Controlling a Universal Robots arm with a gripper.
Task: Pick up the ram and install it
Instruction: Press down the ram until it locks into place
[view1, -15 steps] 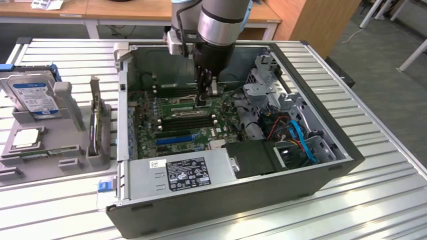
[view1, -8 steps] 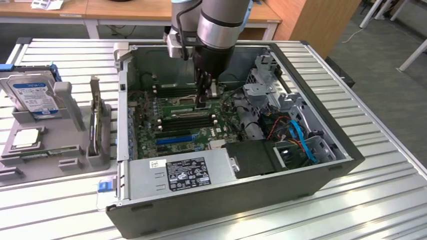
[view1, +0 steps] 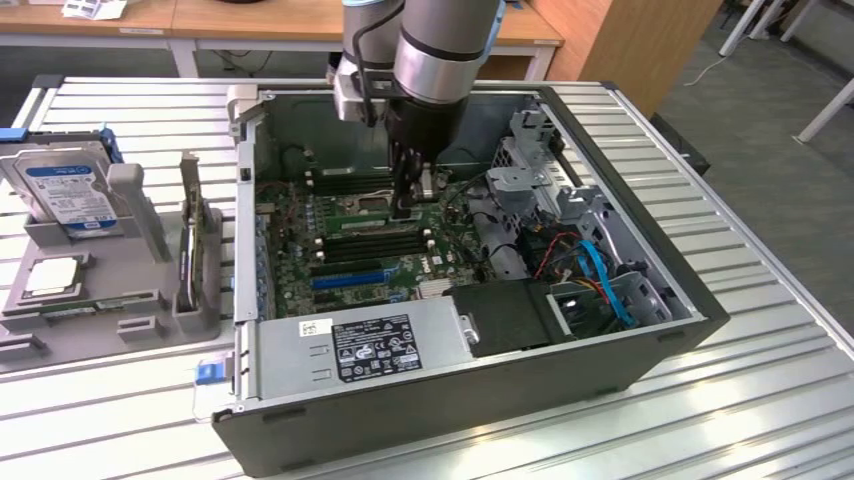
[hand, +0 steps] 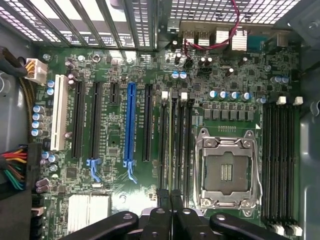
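The ram (hand: 172, 145) shows edge-on as a thin green strip just above the black memory slots (hand: 183, 145) beside the empty CPU socket (hand: 227, 170). My gripper (hand: 171, 197) is shut on the strip's near end, with the black fingers (hand: 159, 222) pressed together around it. In the exterior view the gripper (view1: 404, 205) reaches straight down into the open computer case (view1: 641, 230), its tip at the motherboard's memory slots next to the socket. The ram itself is visible there beside the fingers.
A grey fixture on the exterior view's left holds a hard drive (view1: 67, 190), a dark expansion card (view1: 198, 250) and a thin green board (view1: 83, 303) lying flat. Inside the case are the power supply (view1: 367, 345), blue cables (view1: 607, 285), a drive cage (view1: 527, 150) and more memory slots (hand: 280, 165).
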